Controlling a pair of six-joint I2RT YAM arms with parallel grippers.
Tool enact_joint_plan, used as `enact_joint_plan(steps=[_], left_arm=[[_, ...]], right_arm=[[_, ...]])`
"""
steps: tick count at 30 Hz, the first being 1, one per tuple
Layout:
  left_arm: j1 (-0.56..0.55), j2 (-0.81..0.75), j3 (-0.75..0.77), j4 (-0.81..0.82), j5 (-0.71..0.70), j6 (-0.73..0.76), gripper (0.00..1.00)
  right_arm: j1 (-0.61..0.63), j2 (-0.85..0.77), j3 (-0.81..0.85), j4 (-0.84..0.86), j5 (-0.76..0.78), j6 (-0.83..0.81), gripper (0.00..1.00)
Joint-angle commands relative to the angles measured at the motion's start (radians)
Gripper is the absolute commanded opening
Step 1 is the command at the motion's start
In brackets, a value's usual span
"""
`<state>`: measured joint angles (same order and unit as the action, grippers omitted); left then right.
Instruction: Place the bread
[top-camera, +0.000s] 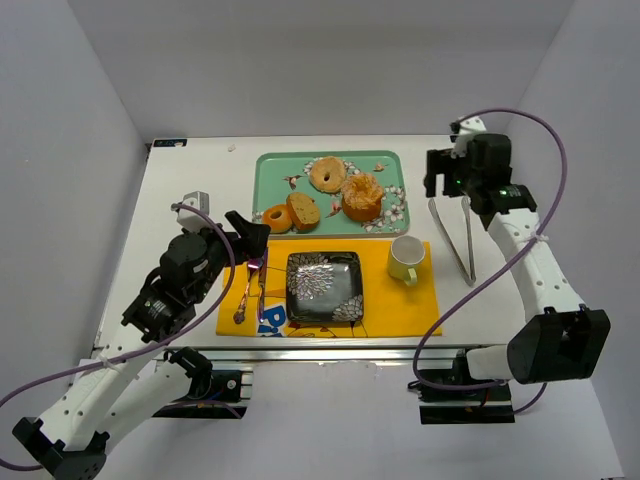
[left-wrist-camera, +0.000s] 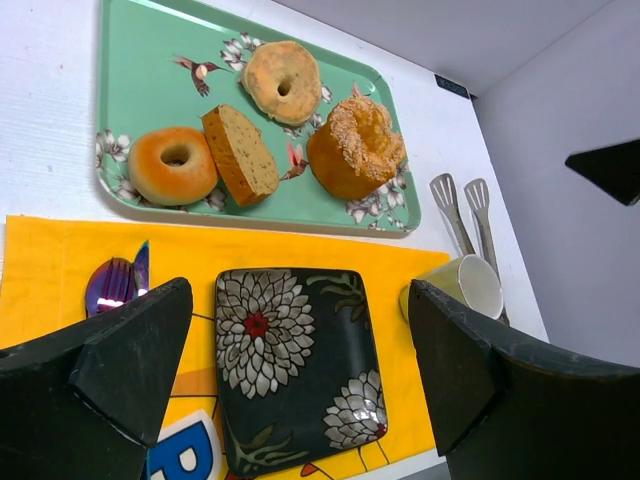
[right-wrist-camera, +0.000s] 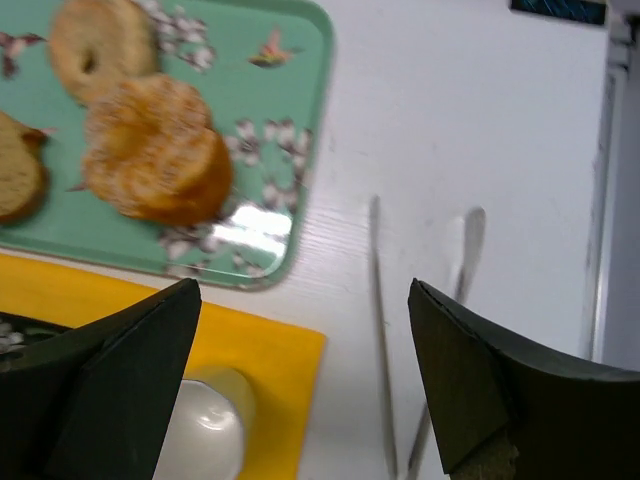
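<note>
The bread (top-camera: 304, 211) is a thick slice with a dark crust and a tan face, standing on edge on the green tray (top-camera: 390, 160) beside the orange donut (top-camera: 277, 217). It also shows in the left wrist view (left-wrist-camera: 240, 154) and at the left edge of the right wrist view (right-wrist-camera: 18, 175). My left gripper (top-camera: 250, 232) is open and empty, above the placemat's left part, just near of the tray; its wrist view looks down on the black flowered plate (left-wrist-camera: 290, 365). My right gripper (top-camera: 437, 175) is open and empty, above the table right of the tray.
The tray also holds a pale bagel (top-camera: 325, 174) and a sugared pastry (top-camera: 362, 196). The plate (top-camera: 324, 286) lies on a yellow placemat (top-camera: 400, 310) with a yellow cup (top-camera: 405, 259) and a purple knife and fork (top-camera: 250, 290). Metal tongs (top-camera: 452, 238) lie right of the mat.
</note>
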<state>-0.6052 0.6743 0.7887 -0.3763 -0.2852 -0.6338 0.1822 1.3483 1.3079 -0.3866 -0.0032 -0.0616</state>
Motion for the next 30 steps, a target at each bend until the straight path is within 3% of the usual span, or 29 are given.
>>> enact_joint_plan(steps=[1, 6, 9, 10, 12, 13, 15, 16, 17, 18, 20, 24, 30], left_arm=[[-0.004, 0.018, 0.043, 0.028, 0.003, 0.034, 0.98], [-0.004, 0.025, 0.046, 0.028, -0.008, 0.042, 0.94], [-0.004, 0.021, 0.043, 0.024, -0.016, 0.039, 0.71], [-0.004, 0.019, 0.043, 0.022, -0.019, 0.04, 0.5], [-0.004, 0.016, 0.043, 0.01, -0.025, 0.04, 0.29], [-0.004, 0.013, 0.041, -0.001, -0.025, 0.039, 0.24], [-0.004, 0.002, 0.032, -0.003, -0.02, 0.034, 0.32], [-0.004, -0.004, 0.017, -0.003, -0.02, 0.031, 0.43], [-0.004, -0.008, 0.009, -0.001, -0.019, 0.022, 0.7], [-0.004, -0.021, 0.003, -0.001, -0.016, 0.019, 0.77], [-0.004, -0.024, 0.0, -0.009, -0.017, 0.017, 0.84], [-0.004, -0.015, 0.014, -0.029, -0.025, 0.025, 0.85], [-0.004, 0.005, 0.02, -0.021, -0.025, 0.023, 0.86]], right_arm=[[-0.119, -0.063, -0.042, -0.028, -0.039, -0.029, 0.89], [-0.374, -0.113, -0.163, -0.006, -0.299, -0.288, 0.79], [-0.472, -0.089, -0.202, -0.038, -0.379, -0.372, 0.38], [-0.49, -0.066, -0.209, -0.05, -0.391, -0.397, 0.16], [-0.527, -0.04, -0.232, -0.087, -0.402, -0.438, 0.1], [-0.535, -0.013, -0.239, -0.104, -0.426, -0.492, 0.19], [-0.543, 0.017, -0.249, -0.144, -0.445, -0.535, 0.46], [-0.543, 0.041, -0.265, -0.149, -0.451, -0.549, 0.71], [-0.543, 0.051, -0.275, -0.147, -0.458, -0.557, 0.79], [-0.543, 0.057, -0.286, -0.129, -0.463, -0.561, 0.88], [-0.541, 0.064, -0.331, -0.092, -0.463, -0.549, 0.89], [-0.526, 0.135, -0.352, -0.015, -0.385, -0.472, 0.89], [-0.481, 0.212, -0.389, 0.048, -0.38, -0.486, 0.89]])
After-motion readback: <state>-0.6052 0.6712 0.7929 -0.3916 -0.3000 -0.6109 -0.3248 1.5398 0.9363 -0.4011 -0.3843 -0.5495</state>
